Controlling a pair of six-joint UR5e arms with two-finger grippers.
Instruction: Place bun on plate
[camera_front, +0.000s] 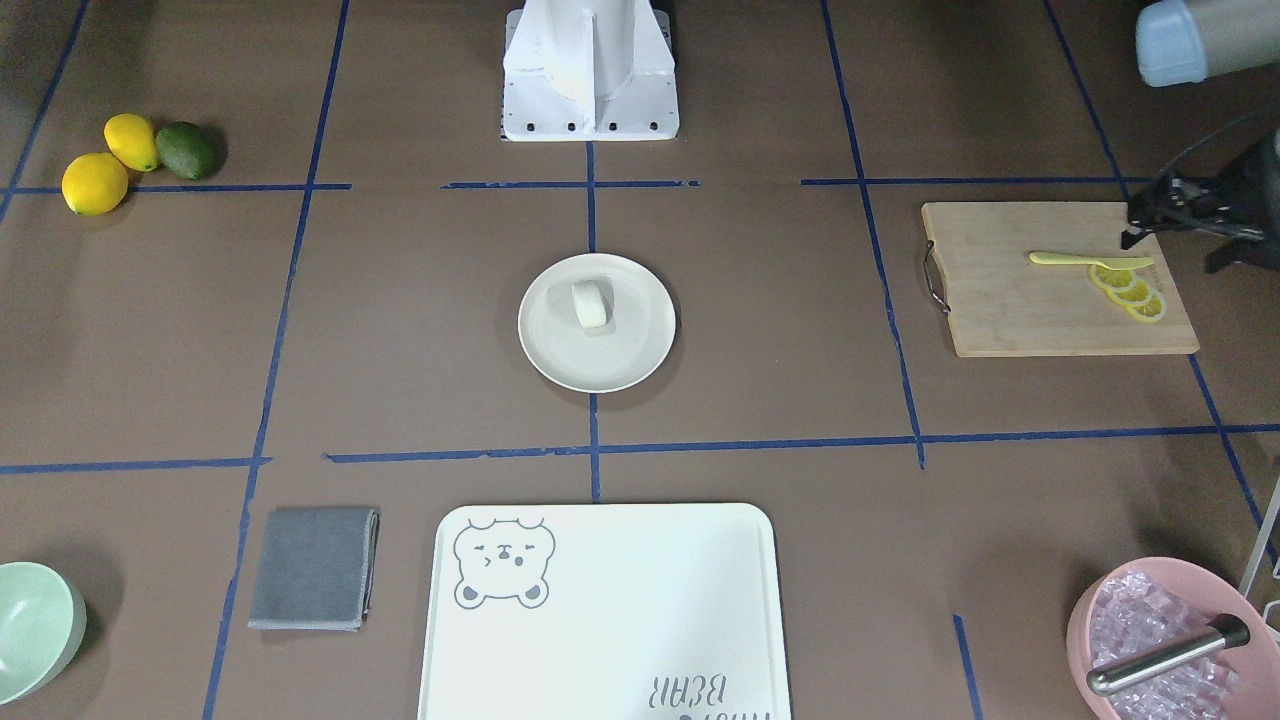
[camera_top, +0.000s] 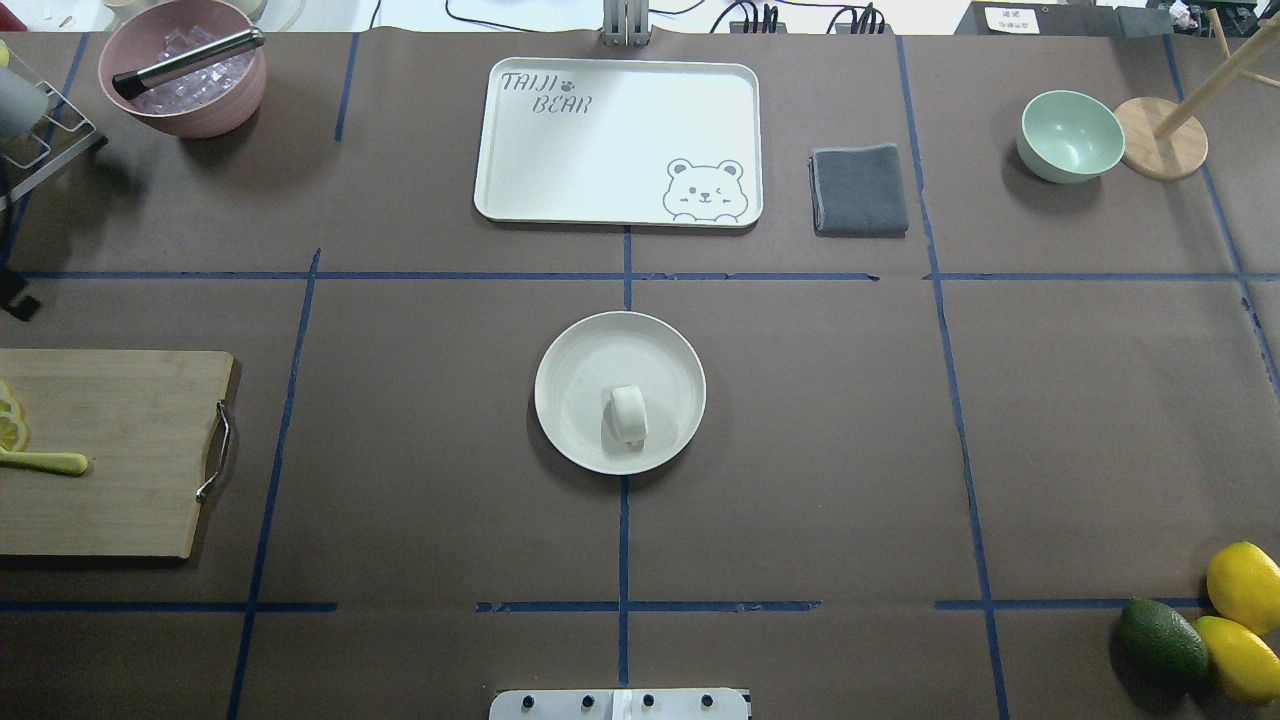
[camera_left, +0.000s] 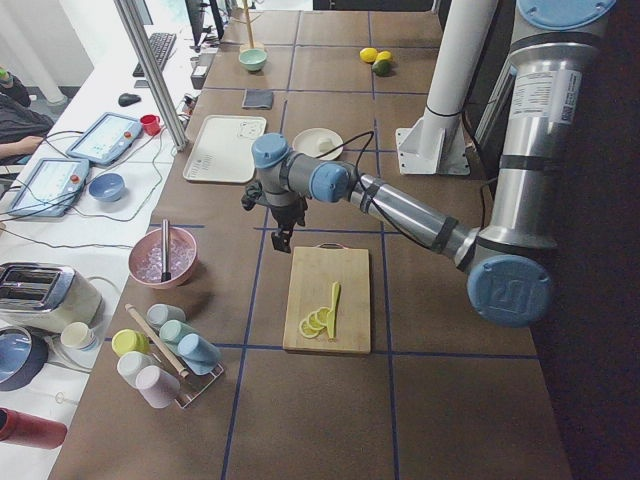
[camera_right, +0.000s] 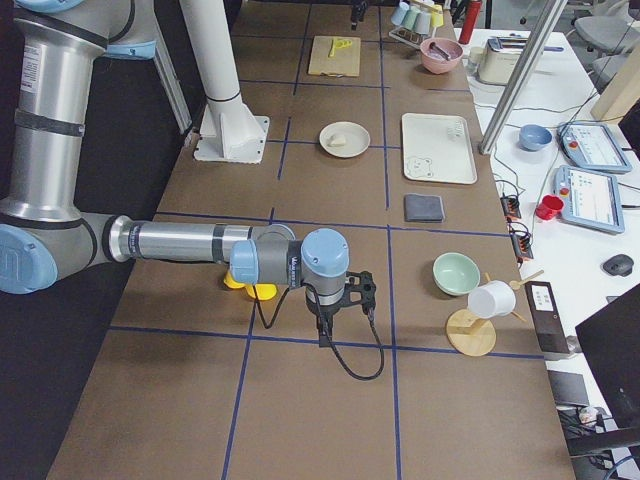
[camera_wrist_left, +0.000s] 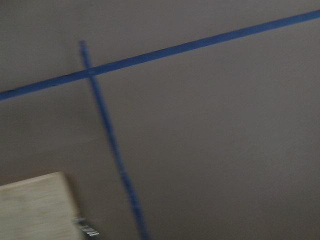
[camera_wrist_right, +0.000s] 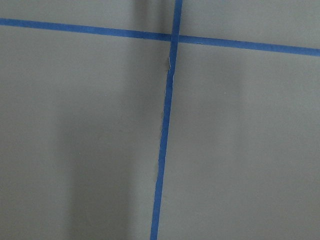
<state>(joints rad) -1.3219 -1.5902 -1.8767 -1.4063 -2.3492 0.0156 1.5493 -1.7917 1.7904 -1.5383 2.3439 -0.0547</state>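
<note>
The small white bun (camera_front: 590, 303) lies on its side near the middle of the round cream plate (camera_front: 640, 345) at the table's centre. The overhead view shows the same bun (camera_top: 628, 414) on the plate (camera_top: 575, 385), a little toward the robot. No gripper touches either. My left gripper (camera_front: 1136, 238) hangs over the far corner of the cutting board, well away from the plate; it is open. My right gripper (camera_right: 340, 322) shows only in the exterior right view, low over bare table near the lemons, and is open.
A wooden cutting board (camera_front: 1010, 300) carries lemon slices (camera_front: 1130, 290) and a yellow knife. Across the table stand a white bear-print tray (camera_front: 600, 620), a folded grey cloth (camera_front: 313, 568), a mint bowl (camera_front: 35, 630) and a pink ice bowl (camera_front: 1170, 640). Two lemons and an avocado (camera_front: 186, 150) sit together.
</note>
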